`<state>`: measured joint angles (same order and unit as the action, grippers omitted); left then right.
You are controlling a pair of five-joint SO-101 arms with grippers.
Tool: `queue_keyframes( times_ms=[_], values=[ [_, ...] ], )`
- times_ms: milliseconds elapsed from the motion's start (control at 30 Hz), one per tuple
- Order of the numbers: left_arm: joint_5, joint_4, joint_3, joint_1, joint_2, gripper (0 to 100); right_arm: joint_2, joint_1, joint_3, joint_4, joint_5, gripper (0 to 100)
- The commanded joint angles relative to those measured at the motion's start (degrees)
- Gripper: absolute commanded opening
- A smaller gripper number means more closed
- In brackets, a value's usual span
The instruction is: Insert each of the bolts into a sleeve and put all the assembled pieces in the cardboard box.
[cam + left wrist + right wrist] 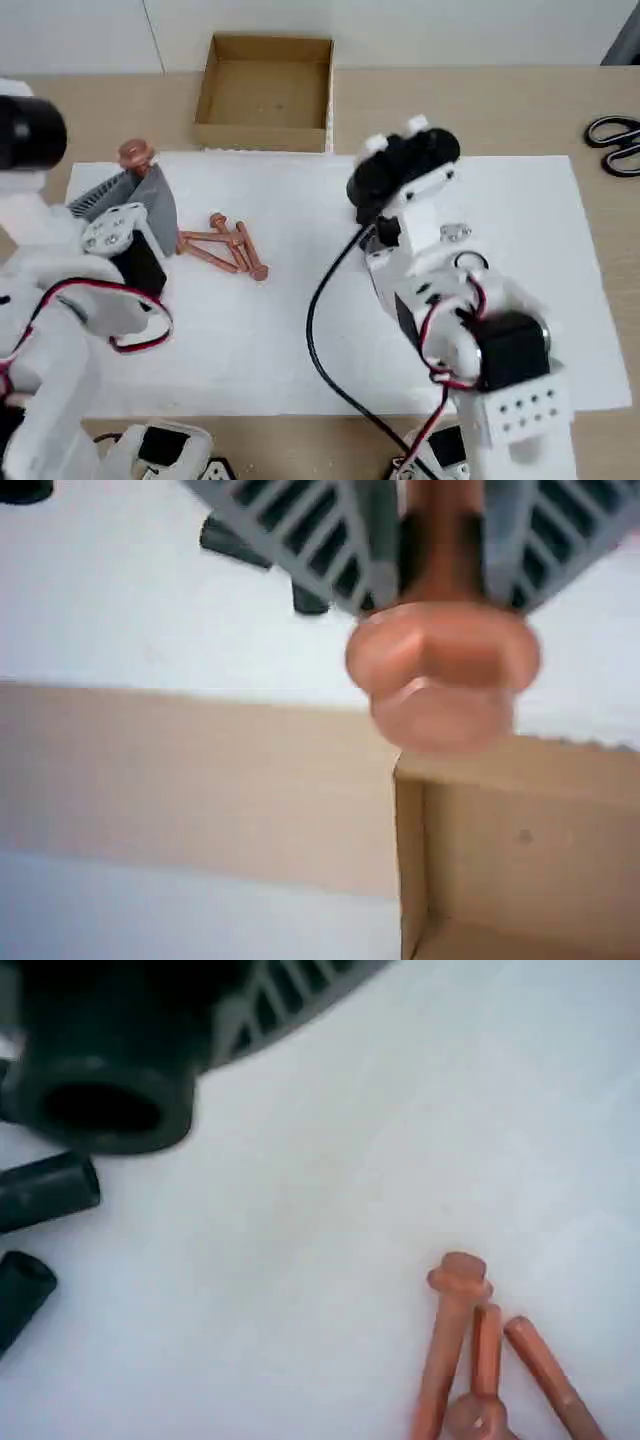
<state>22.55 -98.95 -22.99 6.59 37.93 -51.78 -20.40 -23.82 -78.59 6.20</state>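
A cardboard box is set just behind the paper sheet. Left of centre on the sheet, loose bolts are piled; behind them — near the box's front-left corner — one bolt is held in the left gripper. Scissors are laid far right, off the sheet. Three loose sleeves lie beside the held sleeve in the right gripper.

The left hand clamps a copper-coloured bolt between grey slotted fingers, with the bolt's flanged head at mid-frame. Beyond it lie a white sheet, the tan counter and a cardboard box corner.
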Motion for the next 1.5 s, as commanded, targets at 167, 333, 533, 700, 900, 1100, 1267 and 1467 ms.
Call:
queue_keyframes(
  times_ms=[167, 333, 533, 700, 900, 1100, 1267, 1467],
  values=[
    [-0.44, 18.90, 18.68, 0.18, 0.44, 1, -8.48, -0.31, -13.27, 11.21, 0.35, 0.3],
    [2.29, 30.42, 30.73, 0.44, 0.44, 1, -12.44, -0.40, -23.47, 20.70, -0.18, 0.4],
    [2.81, 38.42, 38.37, 2.64, 0.35, 1, -20.70, -1.63, -36.22, 31.69, -7.82, 0.4],
    [2.73, 45.45, 43.38, 7.56, 0.09, 1, -28.44, -6.46, -48.88, 41.45, -10.20, 0.4],
    [2.73, 55.21, 51.21, 11.69, 0.09, 1, -37.85, -9.01, -60.22, 48.31, -10.02, 0.4],
    [2.90, 61.54, 58.86, 15.03, 0.44, 1, -44.26, -9.45, -64.79, 48.31, -10.29, 0.4],
    [7.03, 61.71, 59.65, 16.26, 0.44, 1, -45.49, -9.63, -65.76, 48.31, -10.29, 0.4],
    [7.74, 61.71, 59.91, 18.20, 0.88, 1, -45.49, -9.45, -65.85, 48.04, -14.51, 0.4]
  ],
)
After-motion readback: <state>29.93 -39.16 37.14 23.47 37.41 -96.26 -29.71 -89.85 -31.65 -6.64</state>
